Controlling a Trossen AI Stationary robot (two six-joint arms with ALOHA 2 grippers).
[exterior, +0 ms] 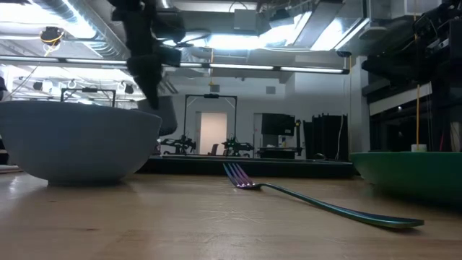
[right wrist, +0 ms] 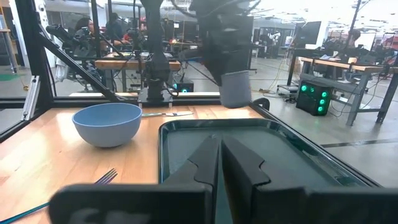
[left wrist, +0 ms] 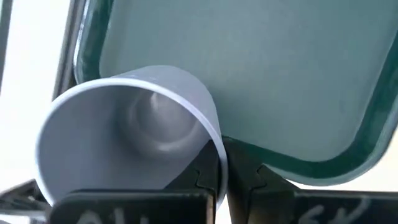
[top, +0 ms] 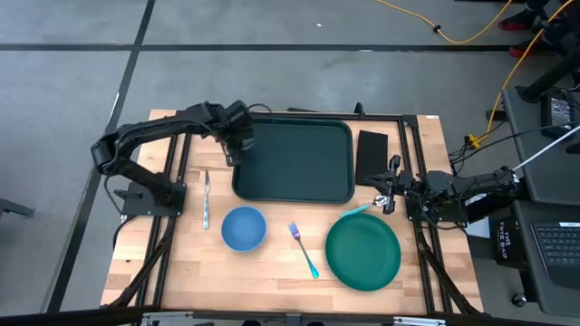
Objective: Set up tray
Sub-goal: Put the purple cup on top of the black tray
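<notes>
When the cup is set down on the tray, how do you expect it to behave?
The cup, pinched by its wall in the left end effector over the tray, looks thin and light, so probably easy to tip. Being round, it would likely roll if released tilted.

left tool (top: 235, 145) clamped shut, right tool (top: 388, 188) shut, both arms bent.

blue bowl (top: 243, 227), green plate (top: 363, 252), fork (top: 304, 250), napkin (top: 372, 156)

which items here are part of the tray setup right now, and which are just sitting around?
In play:
- tray
- grey cup, pinched at the rim by the left gripper, above the tray's edge

Untouched on the table:
- blue bowl
- green plate
- fork
- black napkin
- utensil left of the tray
</notes>
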